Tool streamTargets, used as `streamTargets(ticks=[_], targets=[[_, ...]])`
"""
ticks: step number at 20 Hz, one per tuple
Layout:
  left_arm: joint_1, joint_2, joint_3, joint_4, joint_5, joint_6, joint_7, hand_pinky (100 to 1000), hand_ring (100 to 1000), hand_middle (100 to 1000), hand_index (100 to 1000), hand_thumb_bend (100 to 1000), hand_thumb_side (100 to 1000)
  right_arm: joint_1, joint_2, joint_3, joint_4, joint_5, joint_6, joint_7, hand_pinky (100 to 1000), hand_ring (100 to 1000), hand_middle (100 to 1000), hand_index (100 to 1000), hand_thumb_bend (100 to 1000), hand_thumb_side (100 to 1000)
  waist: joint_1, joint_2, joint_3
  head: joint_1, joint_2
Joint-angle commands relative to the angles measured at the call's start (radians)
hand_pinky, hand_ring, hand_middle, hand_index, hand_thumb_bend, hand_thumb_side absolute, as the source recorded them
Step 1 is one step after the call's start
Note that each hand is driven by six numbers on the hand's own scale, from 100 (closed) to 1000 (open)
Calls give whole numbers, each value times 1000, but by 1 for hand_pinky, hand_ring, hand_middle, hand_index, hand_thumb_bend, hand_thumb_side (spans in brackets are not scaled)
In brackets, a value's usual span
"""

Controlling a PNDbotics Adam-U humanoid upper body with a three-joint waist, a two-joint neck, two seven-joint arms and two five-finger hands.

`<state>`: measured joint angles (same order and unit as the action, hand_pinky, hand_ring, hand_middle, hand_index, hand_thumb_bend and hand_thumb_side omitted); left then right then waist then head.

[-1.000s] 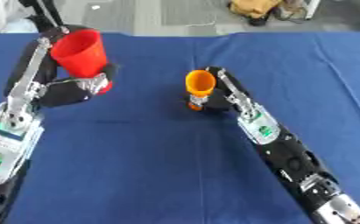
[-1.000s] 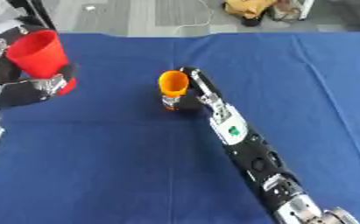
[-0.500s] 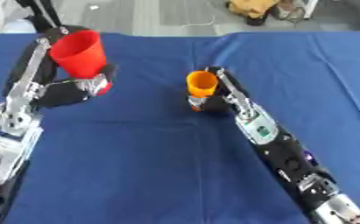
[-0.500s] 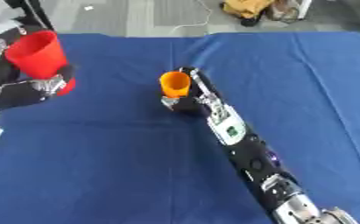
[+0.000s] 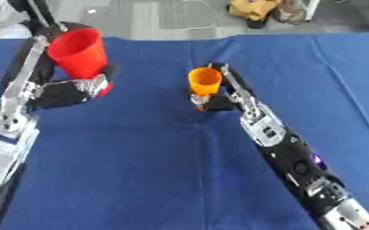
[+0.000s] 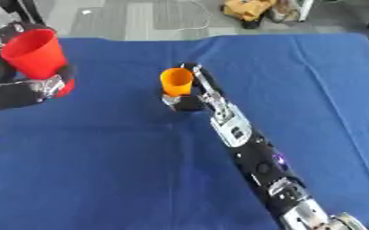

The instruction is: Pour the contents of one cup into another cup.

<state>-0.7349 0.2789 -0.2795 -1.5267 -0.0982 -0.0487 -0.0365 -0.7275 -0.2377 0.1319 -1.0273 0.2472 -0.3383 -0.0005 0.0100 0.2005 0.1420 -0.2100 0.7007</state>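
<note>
Both cups grasped, pour not begun.
Left robot hand (image 5: 73, 90) clamps tall red plastic cup (image 5: 79, 53); right robot hand (image 5: 212, 102) clamps small orange plastic cup (image 5: 204, 81); next, bring rims together and tilt.

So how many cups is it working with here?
2. A red cup held in the left hand at far left, and an orange cup in the right hand mid-table. None seem hidden.

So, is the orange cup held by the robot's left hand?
No, the orange cup is held at its base by the right hand, while the left hand holds the red cup.
</note>
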Motion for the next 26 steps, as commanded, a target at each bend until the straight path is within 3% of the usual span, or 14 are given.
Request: streamTargets(ticks=[1, 4, 5, 6, 13, 14, 15, 26], targets=[[-28, 43, 4, -30, 5, 12, -4, 152, 305, 431, 720, 344, 133, -7, -41, 16, -69, 5, 2, 22, 296, 397, 436, 595, 138, 100, 1, -24, -2, -3, -7], [-39, 66, 4, -41, 5, 21, -12, 149, 304, 431, 720, 350, 132, 1, -55, 36, -112, 10, 11, 42, 296, 398, 436, 595, 120, 100, 1, -29, -6, 0, -5], [-43, 73, 2, -43, 3, 24, -16, 148, 303, 429, 721, 350, 132, 4, -58, 46, -123, 12, 13, 52, 298, 400, 433, 596, 294, 100, 0, -30, -8, 1, -4], [-48, 81, -2, -45, 1, 26, -22, 147, 303, 431, 721, 352, 132, 7, -62, 59, -134, 16, 14, 66, 301, 404, 439, 597, 156, 100, 0, -31, -10, 1, -4], [-84, 111, -31, -22, -56, 44, -67, 135, 296, 429, 722, 360, 125, 30, -42, 157, -198, 48, 14, 194, 293, 400, 432, 592, 165, 100, -4, -35, -24, 10, 0], [-90, 112, -34, -17, -71, 44, -71, 133, 295, 427, 722, 368, 116, 30, -36, 169, -205, 46, 12, 210, 293, 399, 431, 591, 208, 104, -4, -35, -26, 11, 1], [-95, 113, -37, -11, -88, 43, -74, 133, 295, 427, 723, 362, 123, 30, -30, 178, -211, 42, 11, 223, 292, 399, 431, 591, 163, 100, -5, -36, -27, 11, 1], [-164, 97, -73, 76, -295, -8, -102, 125, 290, 428, 732, 382, 103, 12, 7, 249, -284, -12, 5, 321, 294, 401, 430, 590, 180, 115, -12, -41, -39, 14, 3]])
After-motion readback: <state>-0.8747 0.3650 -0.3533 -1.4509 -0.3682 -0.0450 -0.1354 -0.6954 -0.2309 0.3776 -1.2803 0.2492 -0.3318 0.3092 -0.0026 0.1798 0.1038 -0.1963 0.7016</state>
